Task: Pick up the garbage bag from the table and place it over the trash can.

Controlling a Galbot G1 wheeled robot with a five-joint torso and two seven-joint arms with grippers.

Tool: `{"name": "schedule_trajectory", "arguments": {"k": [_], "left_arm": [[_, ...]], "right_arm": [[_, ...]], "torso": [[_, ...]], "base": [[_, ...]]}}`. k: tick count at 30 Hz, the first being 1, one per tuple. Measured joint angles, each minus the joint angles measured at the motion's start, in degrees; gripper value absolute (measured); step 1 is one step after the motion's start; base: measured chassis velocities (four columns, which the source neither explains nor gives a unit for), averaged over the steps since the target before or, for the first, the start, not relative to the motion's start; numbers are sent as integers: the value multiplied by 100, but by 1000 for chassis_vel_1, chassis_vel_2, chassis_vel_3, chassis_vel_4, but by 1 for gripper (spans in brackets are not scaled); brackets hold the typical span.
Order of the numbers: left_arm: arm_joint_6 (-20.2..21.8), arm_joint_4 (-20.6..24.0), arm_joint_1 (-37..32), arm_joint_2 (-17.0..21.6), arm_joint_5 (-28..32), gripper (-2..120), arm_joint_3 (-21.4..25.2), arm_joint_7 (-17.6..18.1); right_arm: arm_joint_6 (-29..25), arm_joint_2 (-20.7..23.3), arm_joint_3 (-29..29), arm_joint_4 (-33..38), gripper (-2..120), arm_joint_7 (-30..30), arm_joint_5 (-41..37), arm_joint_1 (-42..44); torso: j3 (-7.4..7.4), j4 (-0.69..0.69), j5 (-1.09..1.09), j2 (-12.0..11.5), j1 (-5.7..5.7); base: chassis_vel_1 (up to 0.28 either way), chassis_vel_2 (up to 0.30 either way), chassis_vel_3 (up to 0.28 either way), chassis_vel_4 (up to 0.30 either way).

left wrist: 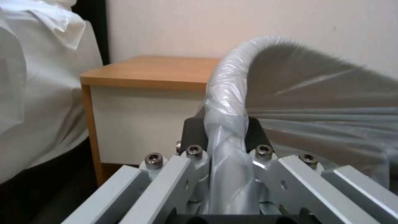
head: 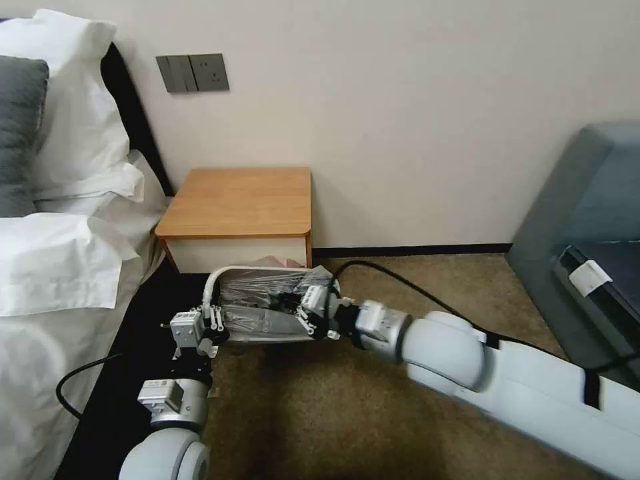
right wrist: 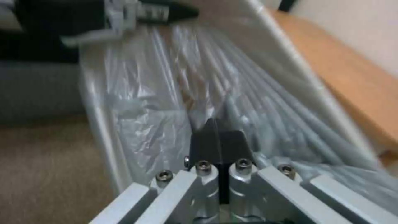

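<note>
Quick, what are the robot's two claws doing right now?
Left gripper: shut on the bin rim, with the bag wrapped over it.
Right gripper: shut, pushing the bag down into the bin's opening.

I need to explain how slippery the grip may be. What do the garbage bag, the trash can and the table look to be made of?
The garbage bag: thin translucent grey plastic film, glossy, creased into long folds. The trash can: apparently smooth cream-white moulded plastic, going by its rolled rim. The table: orange-brown wood or wood-look laminate, matte, faint grain; which one is unclear.
</note>
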State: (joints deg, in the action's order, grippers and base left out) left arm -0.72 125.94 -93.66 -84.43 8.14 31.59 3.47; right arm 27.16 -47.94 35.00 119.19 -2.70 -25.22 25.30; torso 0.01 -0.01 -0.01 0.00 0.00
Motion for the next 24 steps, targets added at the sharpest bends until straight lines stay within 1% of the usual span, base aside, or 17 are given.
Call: {"name": "schedule_trajectory", "arguments": {"k": [2, 3, 7, 8, 9, 10, 12, 13, 16, 18, 21, 24], "left_arm": [[0, -31, -2, -13, -36, 7, -30, 0], [0, -31, -2, -13, -36, 7, -30, 0], [-12, -64, -11, 7, -283, 7, -44, -108], [-12, -64, -11, 7, -283, 7, -44, -108], [-11, -62, -6, 17, -329, 7, -31, -120], [-2, -46, -3, 20, -347, 7, -29, -125], [19, 0, 9, 12, -397, 7, -26, -131], [19, 0, 9, 12, -397, 7, -26, -131], [26, 48, 8, -16, -473, 7, -30, -134], [25, 62, 4, -21, -478, 7, -33, -134], [27, 134, -44, -43, -492, 7, -70, -125], [26, 179, -66, -55, -502, 7, -99, -123]], "right_arm": [[48, -193, 240, -278, 0, -31, 39, -288], [48, -193, 240, -278, 0, -31, 39, -288], [116, -637, 1007, -978, 0, -153, 154, -1183], [116, -637, 1007, -978, 0, -153, 154, -1183], [126, -793, 1268, -1234, 0, -189, 174, -1424], [131, -907, 1434, -1425, 0, -207, 193, -1568], [133, -1199, 1816, -1872, 0, -311, 258, -1860], [133, -1199, 1816, -1872, 0, -311, 258, -1860], [55, -1558, 2096, -2418, 0, -491, 456, -2081], [36, -1611, 2133, -2506, 0, -525, 500, -2100], [-57, -1875, 2254, -3020, 0, -637, 735, -2119], [-83, -1990, 2296, -3226, 0, -640, 782, -2111]], "torso": [[0, 0, 0, 0, 0], [0, 0, 0, 0, 0], [-1, 1, -1, 0, 0], [-1, 1, -1, 0, 0], [0, 0, -1, 0, 0], [0, 2, -1, 0, 0], [0, 1, -1, 0, 0], [0, 1, -1, 0, 0], [0, 2, -1, 0, 0], [0, 1, -1, 0, 0], [0, 0, 0, 0, 0], [0, 0, 0, 0, 0]], "base": [[0, 0, 0, 0], [0, 0, 0, 0], [0, 0, 0, 0], [0, 0, 0, 0], [0, 0, 0, 0], [0, 0, 0, 0], [0, 0, 0, 0], [0, 0, 0, 0], [0, 0, 0, 0], [0, 0, 0, 0], [0, 0, 0, 0], [0, 0, 0, 0]]}}
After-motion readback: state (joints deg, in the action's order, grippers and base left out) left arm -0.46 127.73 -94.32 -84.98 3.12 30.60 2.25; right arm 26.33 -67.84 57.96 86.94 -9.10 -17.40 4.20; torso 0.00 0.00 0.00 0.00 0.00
